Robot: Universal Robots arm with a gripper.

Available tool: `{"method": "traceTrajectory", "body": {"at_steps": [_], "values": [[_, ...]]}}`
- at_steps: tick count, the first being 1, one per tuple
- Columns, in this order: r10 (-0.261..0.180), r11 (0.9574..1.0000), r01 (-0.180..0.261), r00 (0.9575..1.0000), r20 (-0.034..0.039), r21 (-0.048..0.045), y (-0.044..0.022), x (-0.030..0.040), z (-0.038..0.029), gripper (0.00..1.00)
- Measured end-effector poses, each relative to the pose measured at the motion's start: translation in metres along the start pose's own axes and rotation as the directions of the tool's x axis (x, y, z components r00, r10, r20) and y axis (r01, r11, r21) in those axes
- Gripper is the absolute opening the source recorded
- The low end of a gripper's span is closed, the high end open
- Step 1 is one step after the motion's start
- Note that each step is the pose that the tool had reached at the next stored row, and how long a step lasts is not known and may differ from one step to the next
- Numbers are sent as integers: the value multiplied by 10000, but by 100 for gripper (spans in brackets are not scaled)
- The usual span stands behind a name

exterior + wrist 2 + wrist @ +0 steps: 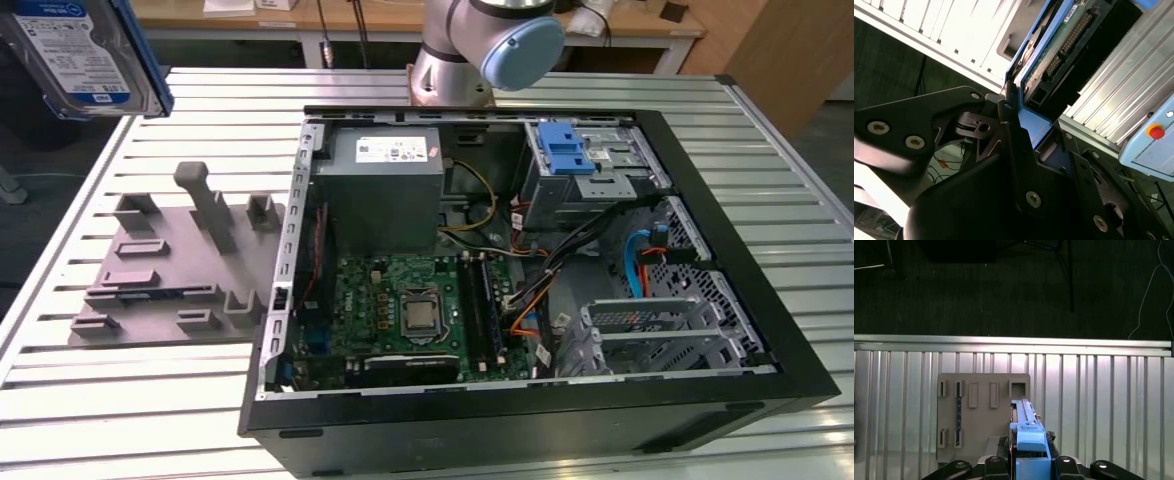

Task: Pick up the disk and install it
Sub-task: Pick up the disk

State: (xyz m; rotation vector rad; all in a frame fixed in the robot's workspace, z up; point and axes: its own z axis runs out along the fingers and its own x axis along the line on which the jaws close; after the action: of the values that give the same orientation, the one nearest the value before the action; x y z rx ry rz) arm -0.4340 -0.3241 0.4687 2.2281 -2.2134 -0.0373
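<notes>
Blue plastic is all your gripper (1029, 127) clamps, so the disk (80, 55) could twist or slip in the grasp and catch on the cables (583, 243) inside the computer case (534, 402). You have it aloft, well apart from the case: silver body, white-and-blue label, blue edge frame.

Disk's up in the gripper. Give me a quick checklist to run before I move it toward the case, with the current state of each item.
1. Grip on the disk: ok. The gripper is shut on its blue frame in both wrist views.
2. Disk off the grey fixture plate: ok. It is held above the plate, apart from it.
3. Computer case open: ok. The side panel is off and the interior is exposed.
4. Drive cage free: ok. It is empty.
5. Cables beside the cage: not ok. They lie loose and might snag.
</notes>
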Motion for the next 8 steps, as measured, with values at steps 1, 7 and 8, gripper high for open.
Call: {"method": "traceTrajectory", "body": {"at_steps": [1,7,8], "values": [[0,10000,0,10000,0,0,0,0,-5,36],[3,10000,-3,10000,0,1,2,-2,-150,36],[4,10000,-4,10000,0,0,1,0,-153,36]]}}
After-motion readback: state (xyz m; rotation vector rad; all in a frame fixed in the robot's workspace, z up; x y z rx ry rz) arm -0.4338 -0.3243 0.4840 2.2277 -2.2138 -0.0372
